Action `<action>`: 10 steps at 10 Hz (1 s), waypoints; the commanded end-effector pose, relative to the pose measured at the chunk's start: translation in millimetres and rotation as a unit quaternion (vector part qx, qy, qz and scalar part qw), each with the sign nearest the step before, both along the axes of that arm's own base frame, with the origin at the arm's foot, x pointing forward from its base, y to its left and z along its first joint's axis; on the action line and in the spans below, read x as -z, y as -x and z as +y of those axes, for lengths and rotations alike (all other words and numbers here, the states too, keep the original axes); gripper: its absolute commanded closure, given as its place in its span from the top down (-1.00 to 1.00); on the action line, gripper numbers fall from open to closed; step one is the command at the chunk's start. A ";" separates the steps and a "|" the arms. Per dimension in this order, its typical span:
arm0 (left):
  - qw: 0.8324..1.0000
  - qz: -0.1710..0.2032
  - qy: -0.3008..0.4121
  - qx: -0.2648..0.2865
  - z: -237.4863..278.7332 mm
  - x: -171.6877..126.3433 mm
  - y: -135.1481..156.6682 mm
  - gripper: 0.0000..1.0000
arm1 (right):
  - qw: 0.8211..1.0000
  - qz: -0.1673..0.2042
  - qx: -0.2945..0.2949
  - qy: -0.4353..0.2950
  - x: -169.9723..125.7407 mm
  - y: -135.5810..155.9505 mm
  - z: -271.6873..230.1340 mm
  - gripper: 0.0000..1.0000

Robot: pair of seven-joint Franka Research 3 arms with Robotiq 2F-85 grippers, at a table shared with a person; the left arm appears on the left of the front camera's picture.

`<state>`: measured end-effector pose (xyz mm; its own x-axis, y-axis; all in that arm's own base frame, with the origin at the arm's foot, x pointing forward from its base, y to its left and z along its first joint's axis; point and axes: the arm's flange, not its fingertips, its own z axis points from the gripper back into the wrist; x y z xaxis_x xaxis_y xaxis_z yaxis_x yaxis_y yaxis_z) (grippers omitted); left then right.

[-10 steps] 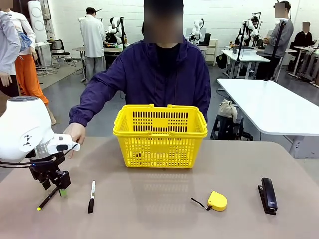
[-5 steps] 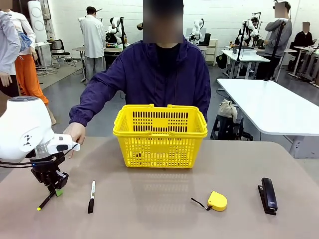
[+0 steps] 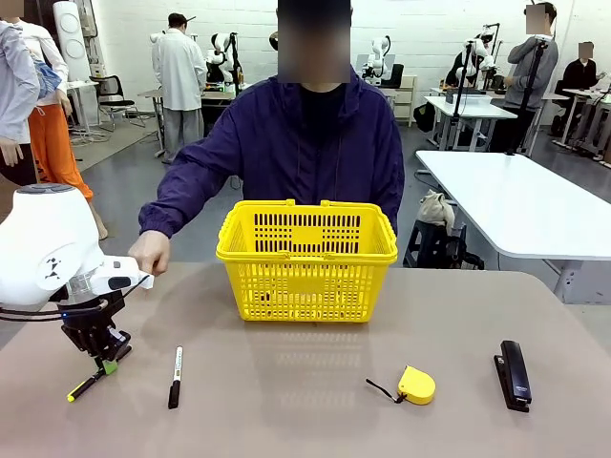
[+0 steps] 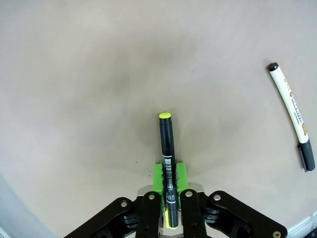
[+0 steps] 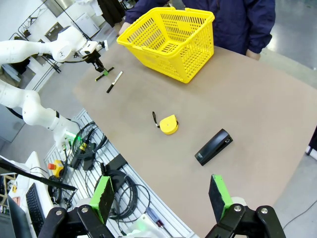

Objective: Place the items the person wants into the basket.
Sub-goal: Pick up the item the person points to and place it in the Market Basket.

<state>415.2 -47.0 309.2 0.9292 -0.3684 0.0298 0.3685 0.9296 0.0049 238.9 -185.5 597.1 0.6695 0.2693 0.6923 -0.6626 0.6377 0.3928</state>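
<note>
You have a black marker [image 3: 175, 377] lying flat on the worktop [image 3: 296, 410]; black stapler [image 3: 514, 374] well apart, far right.

Over the last second I see my left end effector [image 3: 107, 364] has turned a little and drawn in, and it now sits clamped on the thin black pen [image 3: 84, 385]. The pen's yellow tip has edged slightly left and farther from the near edge. The person's hand [image 3: 151, 252], at the far left of the worktop [image 3: 286, 410], has slid a touch to the right.
</note>
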 end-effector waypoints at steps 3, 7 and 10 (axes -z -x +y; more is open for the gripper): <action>0.996 -0.030 -0.038 0.075 14.2 -96.4 74.2 -1.00 | 1.000 -0.012 -0.009 -0.014 -0.3 -1.3 0.7 1.00; 0.991 -0.044 -0.011 0.122 12.8 -214.7 75.9 -1.00 | 1.000 -0.012 -0.009 -0.014 -0.3 -1.3 0.7 1.00; 0.992 -0.045 -0.001 0.120 13.1 -246.2 76.3 -1.00 | 1.000 -0.012 -0.009 -0.014 -0.3 -1.3 0.7 1.00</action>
<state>331.0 -35.5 559.1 0.8116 -0.5730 0.1139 0.5659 0.8195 0.0906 239.0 -185.5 596.9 0.6700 0.2694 0.6917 -0.6625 0.6375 0.3934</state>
